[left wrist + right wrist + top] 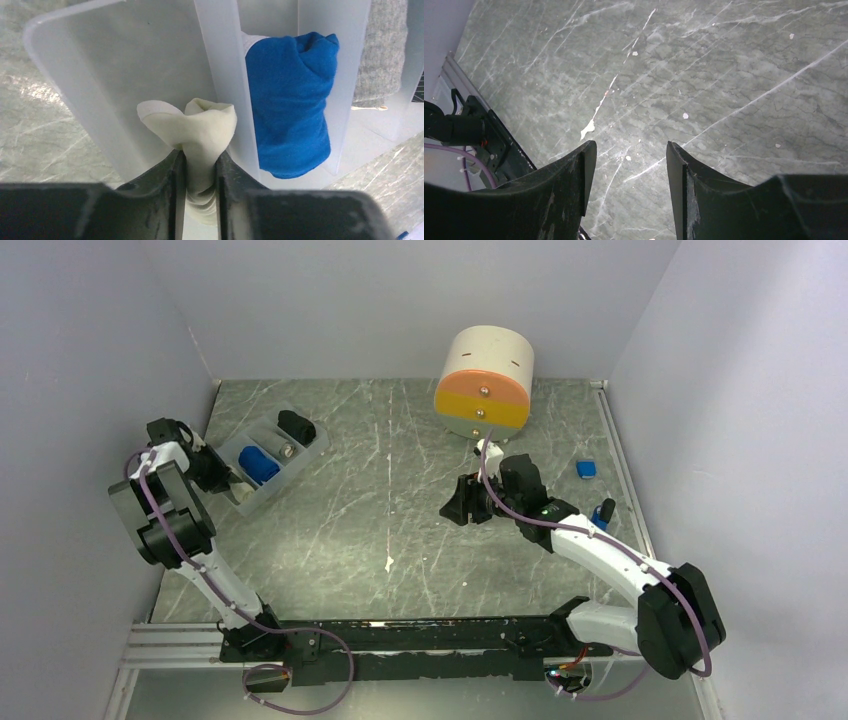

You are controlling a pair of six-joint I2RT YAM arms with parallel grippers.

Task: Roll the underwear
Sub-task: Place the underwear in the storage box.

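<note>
Between fingers of my left gripper (200,157), cream underwear (200,122) pinched, blue underwear (290,105) just right, next compartment of the tray (125,65), my right gripper (631,150) spread over the table (704,75).

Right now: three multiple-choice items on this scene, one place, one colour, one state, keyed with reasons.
1. Where is the rolled royal-blue cloth garment? A on the wall; B in a compartment of the translucent plastic divided tray; C on the round drum.
2. What colour is the soft cloth garment in the left gripper? A black; B blue; C pale cream-yellow.
3. The right gripper is: A open, empty; B shut on cloth; C shut, empty.
1 B, tray walls flank it. 2 C, pale fabric sits pinched between the fingers. 3 A, only grey marbled tabletop shows between its spread fingers.
</note>
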